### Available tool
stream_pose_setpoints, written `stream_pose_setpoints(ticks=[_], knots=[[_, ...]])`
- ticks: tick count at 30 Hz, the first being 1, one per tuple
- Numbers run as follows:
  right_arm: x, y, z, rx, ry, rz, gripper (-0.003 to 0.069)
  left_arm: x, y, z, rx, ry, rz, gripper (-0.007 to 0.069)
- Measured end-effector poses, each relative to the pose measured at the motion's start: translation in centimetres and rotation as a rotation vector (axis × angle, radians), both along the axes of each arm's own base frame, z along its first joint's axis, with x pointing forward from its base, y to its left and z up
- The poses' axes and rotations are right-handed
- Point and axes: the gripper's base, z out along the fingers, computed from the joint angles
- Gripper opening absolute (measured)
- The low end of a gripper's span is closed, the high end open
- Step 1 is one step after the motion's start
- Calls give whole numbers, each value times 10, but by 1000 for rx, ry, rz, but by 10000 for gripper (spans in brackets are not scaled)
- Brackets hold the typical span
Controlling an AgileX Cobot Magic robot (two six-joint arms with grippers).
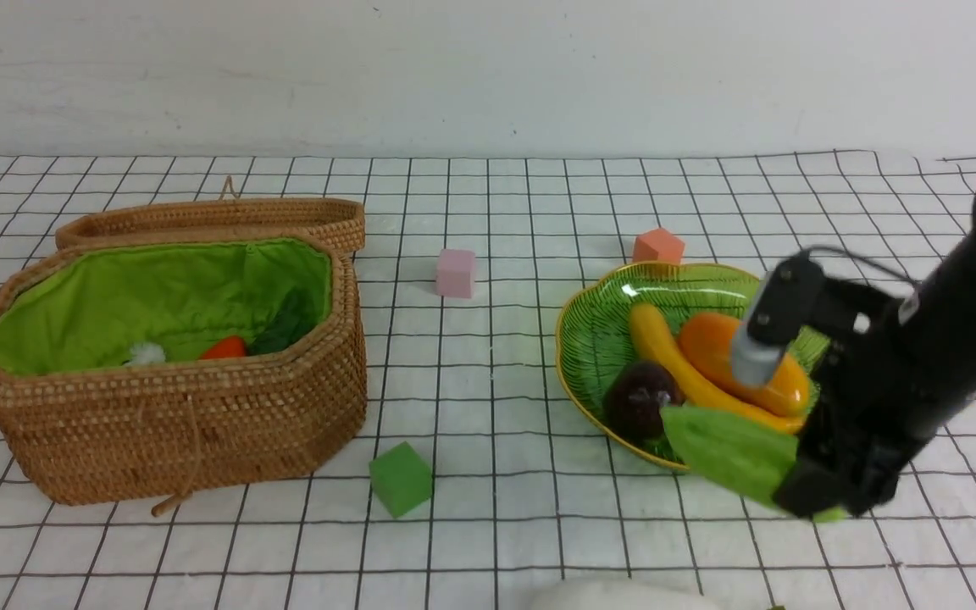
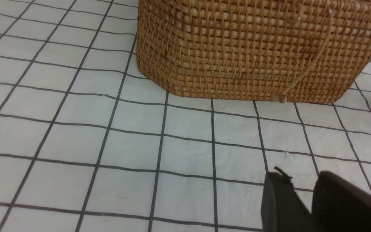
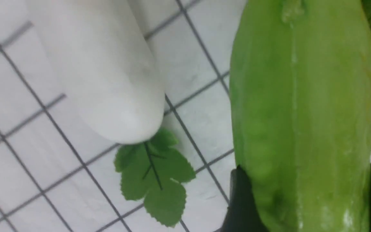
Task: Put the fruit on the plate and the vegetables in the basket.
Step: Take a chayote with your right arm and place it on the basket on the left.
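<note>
The green plate (image 1: 602,330) at the right holds the fruit: a banana (image 1: 666,356), a mango (image 1: 712,347) and a dark mangosteen (image 1: 640,398). A light green gourd (image 1: 729,453) is held in the air in front of the plate's near rim. My right gripper (image 1: 823,500) is shut on the gourd (image 3: 301,96), with a black finger (image 3: 240,199) pressed against each side. The white radish (image 3: 101,71) lies on the cloth beside it, its leaf (image 3: 155,180) showing. The basket (image 1: 200,424) stands open at the left with a carrot (image 1: 225,347) inside. My left gripper (image 2: 301,180) hovers over the cloth near the basket (image 2: 253,51), slightly open and empty.
Three foam cubes lie on the checked cloth: pink (image 1: 456,273) between basket and plate, orange (image 1: 657,246) behind the plate, green (image 1: 401,479) by the basket's front corner. The basket's lid (image 1: 217,220) hangs open behind it. A white tuft (image 1: 146,352) shows inside the basket.
</note>
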Motion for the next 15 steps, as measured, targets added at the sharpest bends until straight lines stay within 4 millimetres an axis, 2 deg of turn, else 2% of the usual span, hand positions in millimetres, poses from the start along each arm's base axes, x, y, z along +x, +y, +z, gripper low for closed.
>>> stream_pose_setpoints(ticks=[1, 3, 5, 6, 7, 8, 9, 10, 11, 12, 13, 14, 15], knots=[[0, 2, 8, 18, -14, 6, 449, 0, 0, 0, 0, 0, 0, 160], [1, 27, 59, 174, -128, 58, 449, 0, 0, 0, 0, 0, 0, 163], [-1, 54, 87, 306, -201, 118, 449, 0, 0, 0, 0, 0, 0, 162], [0, 58, 92, 332, -218, 124, 449, 0, 0, 0, 0, 0, 0, 162], [-1, 74, 104, 390, -262, 160, 449, 0, 0, 0, 0, 0, 0, 162], [0, 99, 116, 478, -302, 199, 449, 0, 0, 0, 0, 0, 0, 165], [4, 118, 119, 540, -315, 214, 449, 0, 0, 0, 0, 0, 0, 165], [4, 122, 119, 547, -312, 223, 449, 0, 0, 0, 0, 0, 0, 165], [9, 153, 120, 617, -336, 256, 449, 0, 0, 0, 0, 0, 0, 165], [13, 154, 117, 620, -343, 249, 449, 0, 0, 0, 0, 0, 0, 165], [19, 182, 112, 664, -372, 265, 449, 0, 0, 0, 0, 0, 0, 166], [27, 199, 104, 682, -396, 266, 449, 0, 0, 0, 0, 0, 0, 167], [37, 223, 89, 696, -433, 262, 449, 0, 0, 0, 0, 0, 0, 168]])
